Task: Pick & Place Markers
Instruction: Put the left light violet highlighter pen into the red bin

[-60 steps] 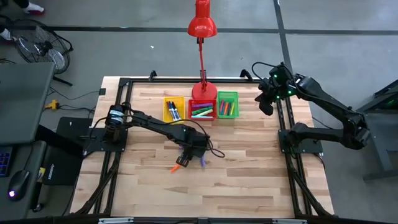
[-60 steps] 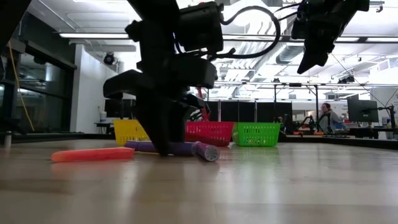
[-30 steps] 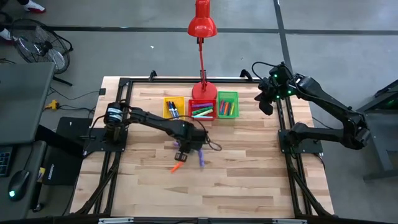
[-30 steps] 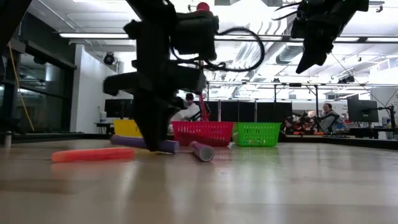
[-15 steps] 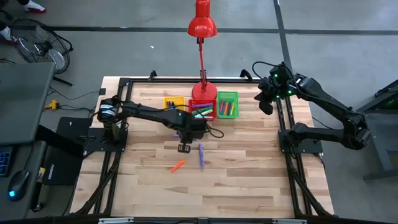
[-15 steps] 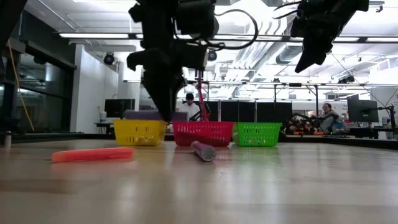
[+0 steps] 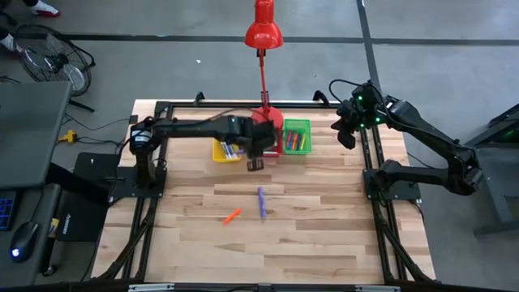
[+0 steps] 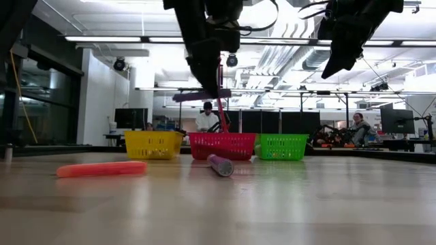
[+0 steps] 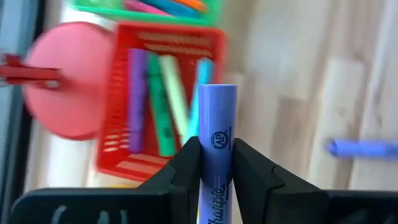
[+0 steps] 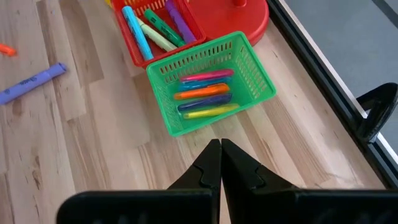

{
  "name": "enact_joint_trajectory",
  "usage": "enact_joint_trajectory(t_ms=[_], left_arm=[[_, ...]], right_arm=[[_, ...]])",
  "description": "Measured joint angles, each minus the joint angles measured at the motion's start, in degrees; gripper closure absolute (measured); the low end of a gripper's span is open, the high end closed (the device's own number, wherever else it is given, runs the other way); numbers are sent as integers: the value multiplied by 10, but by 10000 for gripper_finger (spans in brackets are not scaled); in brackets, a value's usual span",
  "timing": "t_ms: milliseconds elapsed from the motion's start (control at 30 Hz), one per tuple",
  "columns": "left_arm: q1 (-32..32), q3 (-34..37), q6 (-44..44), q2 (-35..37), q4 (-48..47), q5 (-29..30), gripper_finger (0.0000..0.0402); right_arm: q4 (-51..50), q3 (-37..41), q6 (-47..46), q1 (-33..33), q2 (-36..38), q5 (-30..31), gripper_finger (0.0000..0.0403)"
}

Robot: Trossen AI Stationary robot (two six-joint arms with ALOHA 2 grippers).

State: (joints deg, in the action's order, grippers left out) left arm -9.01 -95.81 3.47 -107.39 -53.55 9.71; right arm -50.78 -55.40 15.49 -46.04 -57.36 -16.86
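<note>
My left gripper (image 7: pixel 255 164) hangs high over the near side of the red bin (image 7: pixel 265 146), shut on a purple marker (image 8: pixel 201 95). Another purple marker (image 7: pixel 261 203) and an orange marker (image 7: pixel 232 216) lie flat on the table's middle. More markers lie in the yellow bin (image 7: pixel 225 143), in the red bin and in the green bin (image 7: pixel 297 136). My right gripper (image 7: pixel 347 138) waits shut above the table's far right edge, holding nothing. My left gripper pinches the purple marker's barrel (image 9: pixel 216 124) between its two fingers (image 9: pixel 186 163), one on each side. The fingers come from above, slanting down, and lie across the marker. The marker hangs about level (image 8: pixel 187 96), well clear of the table and above the bins' rims.
A red desk lamp stands on its round base (image 7: pixel 268 118) right behind the red bin, its stem rising beside my left arm. A black frame (image 7: pixel 162 109) runs along the table's edges. Bare wood lies toward the near edge.
My left gripper has risen from the table's middle and gone toward the far edge, to the red bin, rolling as it went. It has shut on the purple marker, which is lifted clear and now hangs level. The other purple marker and the orange one have stayed put.
</note>
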Motion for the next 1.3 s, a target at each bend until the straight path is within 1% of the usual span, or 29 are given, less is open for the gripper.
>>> enact_joint_trajectory(t_ms=[167,233,400,533,600,733,867,1033,1167,1300], left_arm=[[-37,-28,-50,0,6,3,334],[-48,-32,-78,0,27,2,334],[-72,-32,-185,0,83,1,334],[-85,-33,-215,-11,126,0,335],[-89,-32,-191,-17,132,-5,335],[-90,-33,-73,-35,151,-2,335],[-95,-32,4,-62,150,-30,335],[-102,-32,47,-81,130,-34,335],[-113,-32,56,-81,126,-80,335],[-129,-32,66,-80,116,-88,335]], right_arm=[[1,0,0,0,0,0,403],[1,0,0,0,0,0,403],[1,0,0,0,0,0,403],[1,0,0,0,0,0,403],[1,0,0,0,0,0,403],[1,0,0,0,0,0,403],[5,0,-3,0,0,0,403],[5,0,-19,0,0,4,403],[5,0,-25,0,0,15,403],[5,0,-26,0,0,26,403]])
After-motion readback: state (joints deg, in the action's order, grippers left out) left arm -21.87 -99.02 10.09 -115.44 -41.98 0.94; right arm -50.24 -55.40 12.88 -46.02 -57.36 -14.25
